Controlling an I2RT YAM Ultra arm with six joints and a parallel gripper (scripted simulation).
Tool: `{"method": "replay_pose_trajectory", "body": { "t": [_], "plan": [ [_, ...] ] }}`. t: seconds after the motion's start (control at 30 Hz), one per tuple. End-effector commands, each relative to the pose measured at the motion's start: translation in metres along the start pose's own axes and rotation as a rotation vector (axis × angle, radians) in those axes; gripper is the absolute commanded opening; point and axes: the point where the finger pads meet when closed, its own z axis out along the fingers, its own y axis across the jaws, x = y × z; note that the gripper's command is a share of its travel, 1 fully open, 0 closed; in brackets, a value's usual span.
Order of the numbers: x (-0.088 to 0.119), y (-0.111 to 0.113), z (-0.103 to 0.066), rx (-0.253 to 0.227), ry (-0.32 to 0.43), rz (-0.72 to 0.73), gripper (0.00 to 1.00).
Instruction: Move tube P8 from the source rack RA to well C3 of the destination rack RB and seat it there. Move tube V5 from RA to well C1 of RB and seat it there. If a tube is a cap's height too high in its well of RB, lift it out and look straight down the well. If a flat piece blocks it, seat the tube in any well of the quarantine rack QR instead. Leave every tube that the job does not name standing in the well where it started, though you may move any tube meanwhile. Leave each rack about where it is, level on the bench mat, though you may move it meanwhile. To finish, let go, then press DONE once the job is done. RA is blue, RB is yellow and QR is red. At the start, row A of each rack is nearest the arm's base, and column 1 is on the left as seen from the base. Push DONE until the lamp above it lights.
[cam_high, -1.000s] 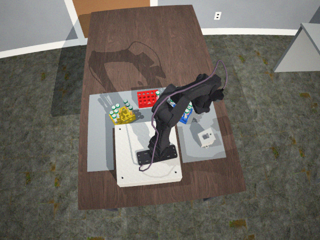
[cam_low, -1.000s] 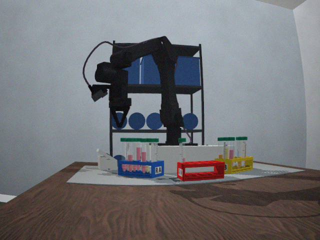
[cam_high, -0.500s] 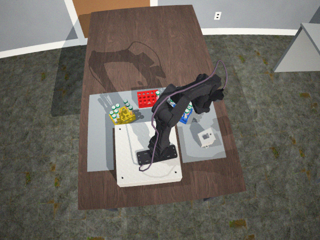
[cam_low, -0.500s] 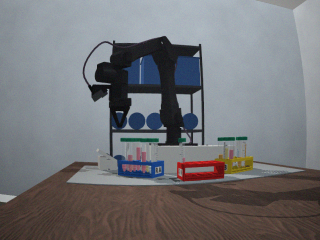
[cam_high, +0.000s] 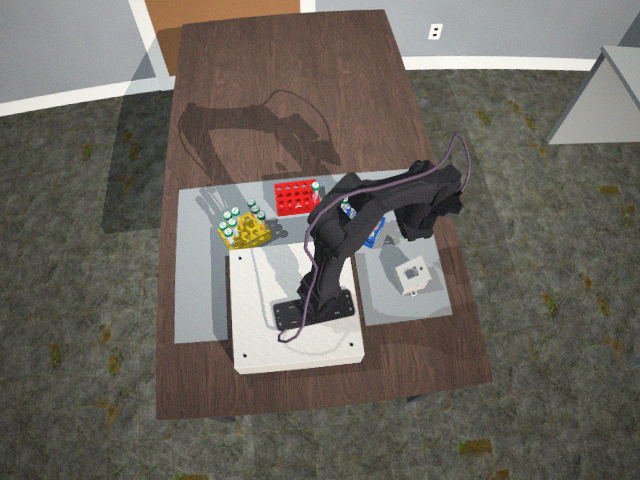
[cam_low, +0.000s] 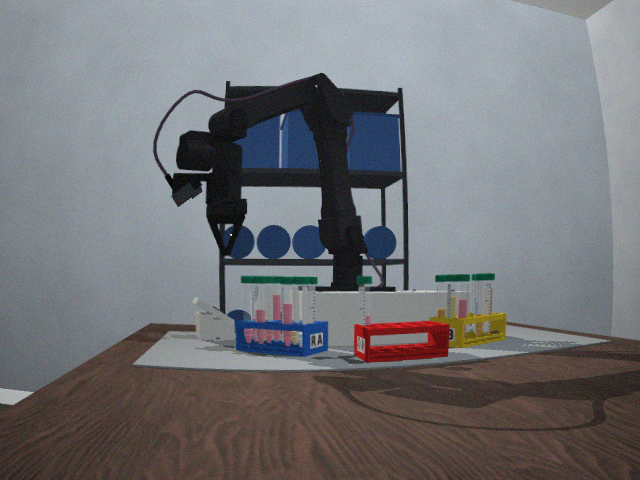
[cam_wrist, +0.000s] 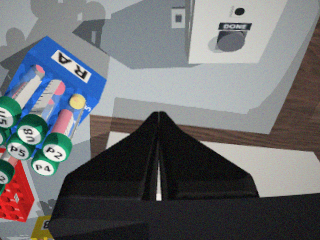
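Note:
My gripper (cam_low: 225, 253) (cam_wrist: 158, 121) is shut and empty, high above the bench to the right of blue rack RA (cam_high: 371, 241) (cam_low: 305, 326) (cam_wrist: 97, 85). In the wrist view, RA's caps read U5, U8, P5, P2 and P4; others are cut off. The arm hides much of RA in the top view. Yellow rack RB (cam_high: 262, 238) (cam_low: 501, 330) (cam_wrist: 42, 228) holds several green-capped tubes, labels unreadable. Red rack QR (cam_high: 281, 211) (cam_low: 444, 343) holds one upright tube (cam_high: 315, 186) (cam_low: 364, 280). The DONE button (cam_wrist: 231, 41) is ahead of the fingertips in the wrist view; the lamp (cam_wrist: 239, 11) is dark.
The white button box (cam_high: 419, 281) (cam_low: 206, 326) stands on the grey mat (cam_high: 196, 289), right of the arm's white base (cam_high: 258, 330). QR is between RB and RA. The tall capped tubes stand well above their racks.

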Motion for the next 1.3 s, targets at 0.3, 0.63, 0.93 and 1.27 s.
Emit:
{"method": "replay_pose_trajectory", "body": {
  "t": [0.3,0.63,0.93,1.27],
  "plan": [
    [-0.0136,-0.0033,-0.0079,-0.014,-0.038,-0.047,0.00],
    [-0.0137,-0.0035,-0.0079,-0.014,-0.038,-0.042,0.00],
    [-0.0137,-0.0035,-0.0079,-0.014,-0.038,-0.042,0.00],
    [-0.0137,-0.0035,-0.0079,-0.014,-0.038,-0.042,0.00]
  ]
}}
